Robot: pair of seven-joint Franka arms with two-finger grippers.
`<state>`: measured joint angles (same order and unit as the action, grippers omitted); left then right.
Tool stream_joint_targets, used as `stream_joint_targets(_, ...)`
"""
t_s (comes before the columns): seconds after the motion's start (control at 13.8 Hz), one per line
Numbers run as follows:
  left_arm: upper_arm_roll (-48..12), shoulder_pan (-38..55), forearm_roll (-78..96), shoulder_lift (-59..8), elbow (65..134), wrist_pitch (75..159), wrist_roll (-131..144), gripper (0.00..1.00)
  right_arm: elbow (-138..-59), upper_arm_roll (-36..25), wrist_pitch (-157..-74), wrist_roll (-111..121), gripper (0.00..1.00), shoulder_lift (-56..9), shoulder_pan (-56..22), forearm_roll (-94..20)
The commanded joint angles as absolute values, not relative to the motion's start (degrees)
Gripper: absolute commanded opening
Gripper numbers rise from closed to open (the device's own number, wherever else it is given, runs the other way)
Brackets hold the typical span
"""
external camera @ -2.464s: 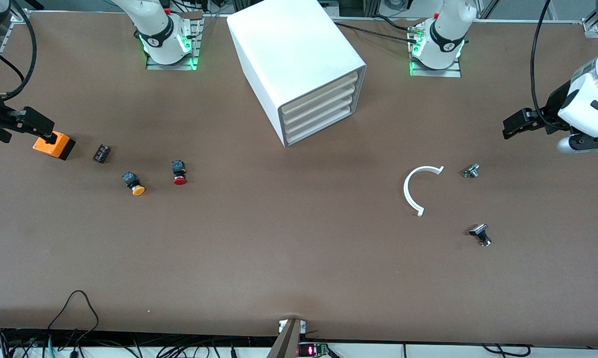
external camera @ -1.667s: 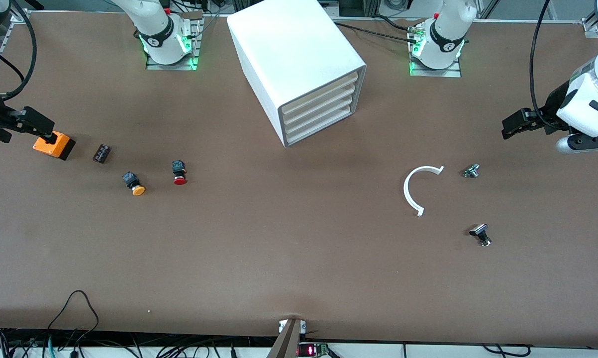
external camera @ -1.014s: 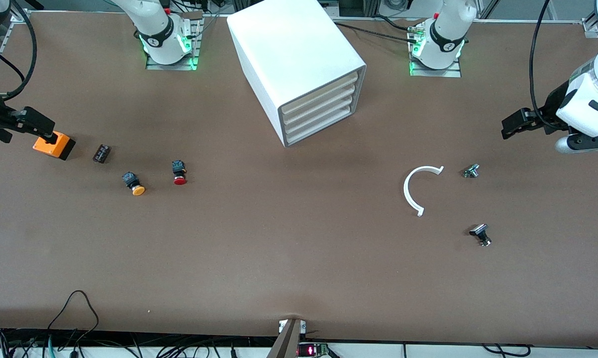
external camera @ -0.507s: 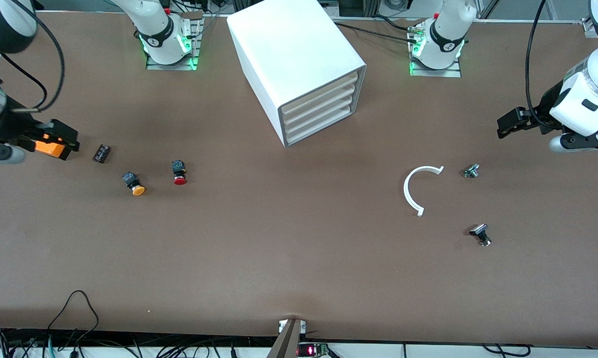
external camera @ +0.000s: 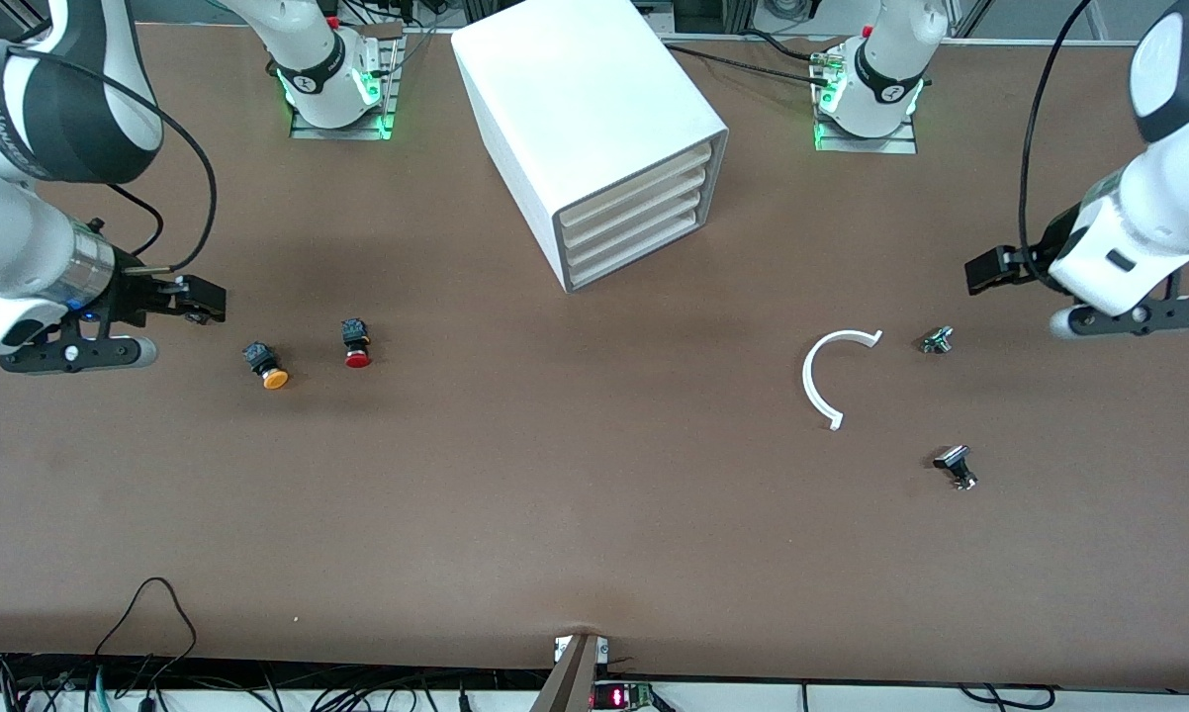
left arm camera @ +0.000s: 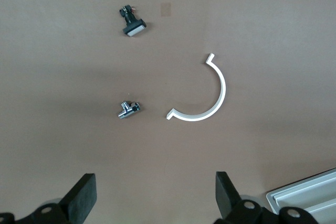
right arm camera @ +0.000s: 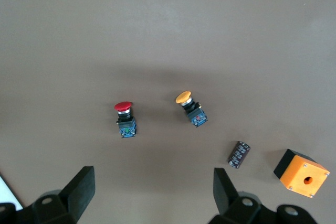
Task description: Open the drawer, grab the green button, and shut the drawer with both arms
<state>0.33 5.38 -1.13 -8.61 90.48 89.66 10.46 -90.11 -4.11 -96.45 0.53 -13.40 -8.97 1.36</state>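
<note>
The white cabinet (external camera: pixel 575 99) stands at the table's middle, near the robots' bases. Its four drawers are all shut; the lowest drawer (external camera: pixel 636 254) sits flush. The green-capped button is out of view. My right gripper (external camera: pixel 204 300) is open and empty, over the table beside the orange-capped button (external camera: pixel 268 365). Its wrist view shows the open fingers (right arm camera: pixel 83 192) above the red-capped and orange-capped buttons. My left gripper (external camera: pixel 985 269) is open and empty, over the table beside a small metal fitting (external camera: pixel 937 340). Its fingers (left arm camera: pixel 83 199) stand wide apart in the left wrist view.
A red-capped button (external camera: pixel 356 344) lies beside the orange-capped one. The right wrist view also shows a dark cylinder (right arm camera: pixel 239 154) and an orange box (right arm camera: pixel 303 173). A white arc (external camera: pixel 827 376) and a black part (external camera: pixel 956 465) lie toward the left arm's end.
Both arms have moved in from the table's ends toward its middle. The right arm now covers the orange box and dark cylinder in the front view. Both grippers stay open.
</note>
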Motion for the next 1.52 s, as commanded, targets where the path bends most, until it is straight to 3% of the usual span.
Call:
stream_joint_targets(0.0, 0.44, 5.71, -1.5, -11.85, 88.59, 88.59, 8.53, 1.0, -89.74, -4.39, -97.64, 0.97, 1.0, -15.81, -11.07, 0.18)
stream_joint_targets(0.58, 0.35, 5.01, 13.6, -22.67, 90.08, 88.95, -0.5, 1.0, -89.74, -4.39, -104.85, 1.05, 1.0, -24.16, -15.12, 0.97)
stream_joint_targets(0.87, -1.75, 5.36, 23.96, -27.23, 95.79, 89.47, -6.4, 1.0, -90.43, -4.66, -110.19, 7.02, 1.0, -28.47, -11.7, 0.18)
stream_joint_targets(1.23, -2.9, 5.71, 39.44, -29.88, 107.12, 98.25, -21.78, 1.0, -93.16, -4.66, -113.64, 10.37, 1.0, -28.12, -10.02, 0.18)
stream_joint_targets(1.45, -7.54, 6.24, 43.68, -31.11, 110.38, 101.23, -25.39, 0.99, -95.26, -4.66, -116.97, 10.63, 1.0, -28.91, -8.8, 0.18)
